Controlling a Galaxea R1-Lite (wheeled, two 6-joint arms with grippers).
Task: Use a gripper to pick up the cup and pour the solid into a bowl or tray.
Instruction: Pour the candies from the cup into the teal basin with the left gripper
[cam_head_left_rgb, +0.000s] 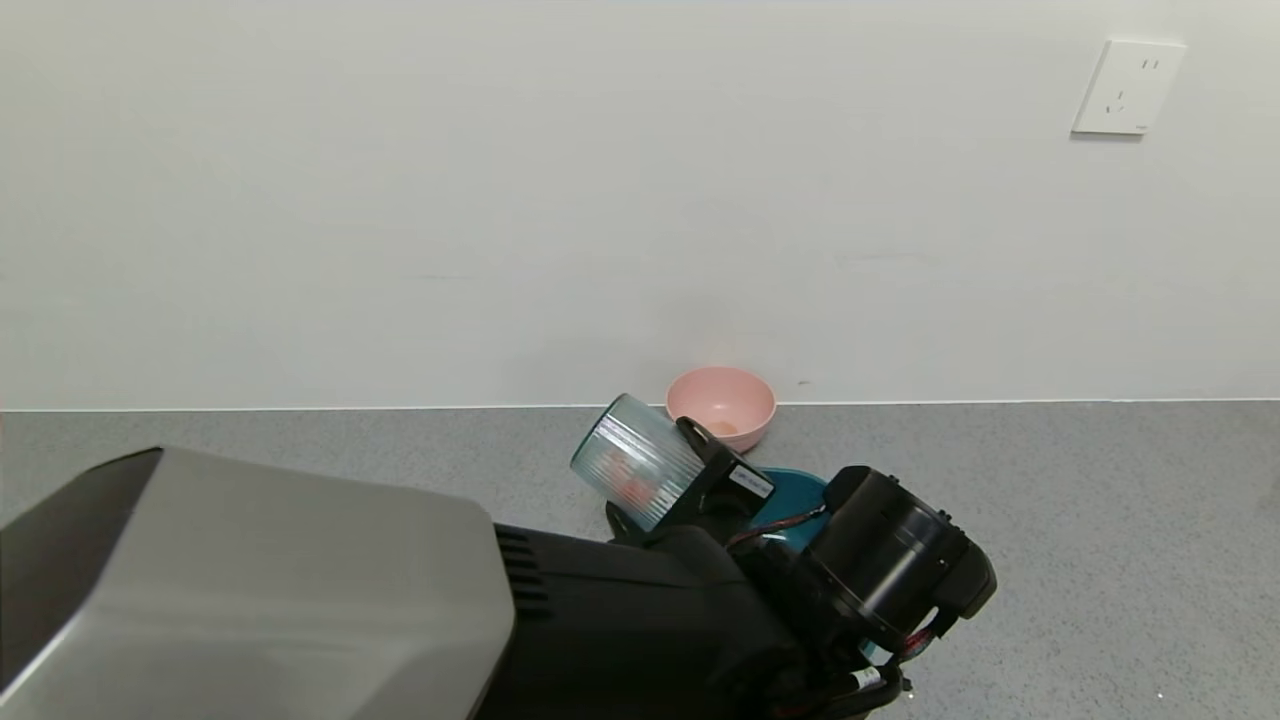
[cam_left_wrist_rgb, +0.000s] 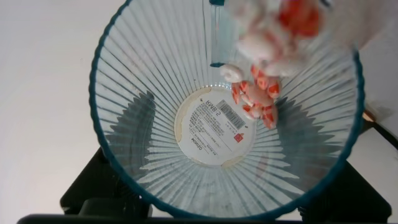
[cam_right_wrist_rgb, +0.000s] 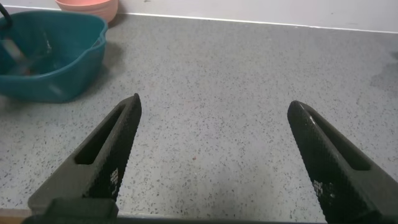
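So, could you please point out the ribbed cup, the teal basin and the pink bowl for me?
ribbed cup (cam_head_left_rgb: 640, 462), head view, on its ribbed side wall.
teal basin (cam_right_wrist_rgb: 59, 78), right wrist view, on its outer wall.
pink bowl (cam_head_left_rgb: 722, 397), head view, on its inner wall.

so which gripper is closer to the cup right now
Left. The left gripper holds the cup, tipped above the basin. The right gripper hangs open over bare counter, off to the basin's side.

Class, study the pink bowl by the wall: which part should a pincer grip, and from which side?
Grip the pink bowl by its thin rim from above: it stands upright with its mouth open, its sides flare too wide to span, and the wall blocks its far side.
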